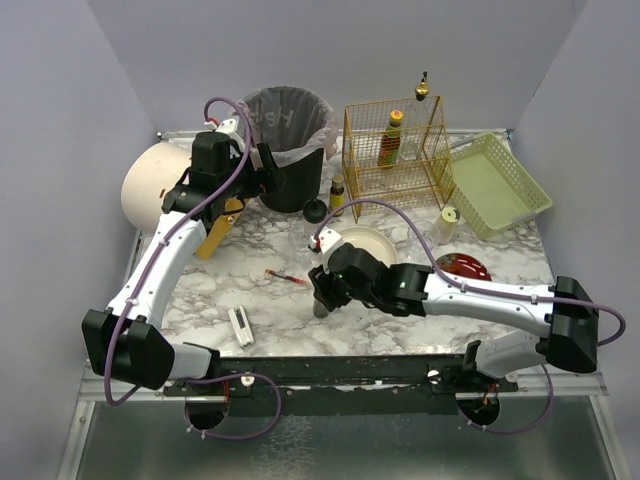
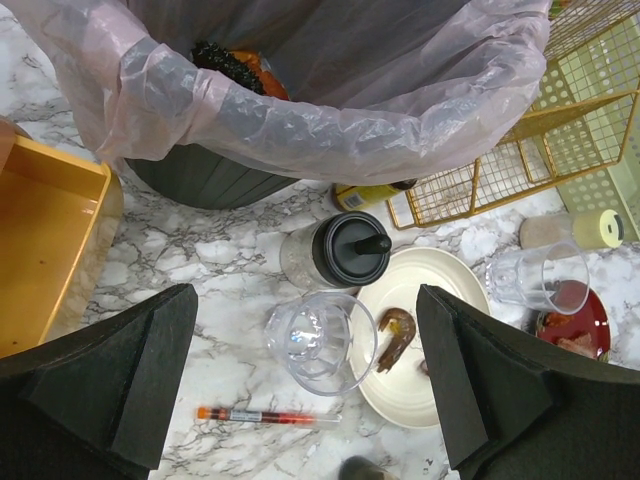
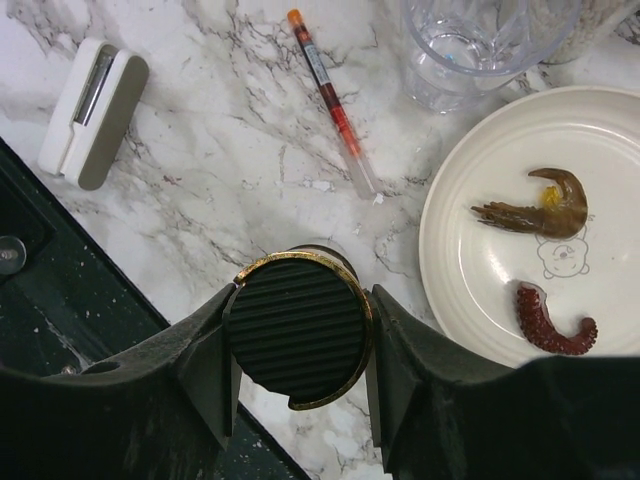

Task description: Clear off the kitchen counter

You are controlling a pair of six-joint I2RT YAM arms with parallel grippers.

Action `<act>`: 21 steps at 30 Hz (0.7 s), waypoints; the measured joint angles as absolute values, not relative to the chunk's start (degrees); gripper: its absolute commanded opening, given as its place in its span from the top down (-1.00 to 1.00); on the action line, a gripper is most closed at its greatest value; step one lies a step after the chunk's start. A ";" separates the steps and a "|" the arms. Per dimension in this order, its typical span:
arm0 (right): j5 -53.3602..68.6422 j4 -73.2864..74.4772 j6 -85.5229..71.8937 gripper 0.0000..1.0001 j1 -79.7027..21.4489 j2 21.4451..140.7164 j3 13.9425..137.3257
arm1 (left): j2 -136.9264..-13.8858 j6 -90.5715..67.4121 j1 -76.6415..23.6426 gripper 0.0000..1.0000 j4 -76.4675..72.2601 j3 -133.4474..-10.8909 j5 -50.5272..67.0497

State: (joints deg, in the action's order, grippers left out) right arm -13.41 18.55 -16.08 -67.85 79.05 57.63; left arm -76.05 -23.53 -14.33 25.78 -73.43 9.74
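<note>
On the kitchen counter [image 1: 270, 300], the white marble slab that fills the table ahead of our two arms, we catch the clearing in mid-job. Our right gripper [image 3: 300, 370] is clamped on a small dark jar [image 3: 295, 325] with a ribbed, gold-rimmed lid, close to the counter's near edge. We cannot tell whether the jar has left the surface. Our left gripper [image 2: 305, 380] hangs with its fingers spread wide and nothing between them, just beside the lined bin [image 1: 290, 150] at the far left. We judge the step in hand to be carrying off the jar. The next move calls for a straight lift, then a carry to wherever it belongs, perhaps the gold wire basket [image 1: 395, 150] or the green basket [image 1: 495, 185] at the far right. Much remains: a plate [image 3: 470, 270] with a shrimp [image 3: 535, 205] on it, a clear glass [image 3: 470, 45] touching the plate's rim, a red-filled pen [image 3: 328, 95], a white case [image 3: 92, 112], a black-capped shaker [image 2: 335, 250] and a red bowl [image 1: 462, 267]. The plate and glass lie between the jar and the baskets, so we expect a low sweep would risk knocking them.
</note>
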 measured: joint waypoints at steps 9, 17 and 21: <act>-16.05 20.16 -15.16 0.82 -67.85 76.14 60.29 | -76.05 -23.51 -13.69 -0.98 25.76 -73.14 9.89; -19.62 29.71 -10.13 1.00 -61.76 77.12 79.11 | -76.01 -23.24 -13.10 -0.98 25.80 -73.14 9.87; -20.32 32.80 -6.96 0.99 -53.06 79.09 87.42 | -75.24 -22.98 -13.08 -0.98 25.80 -73.12 9.89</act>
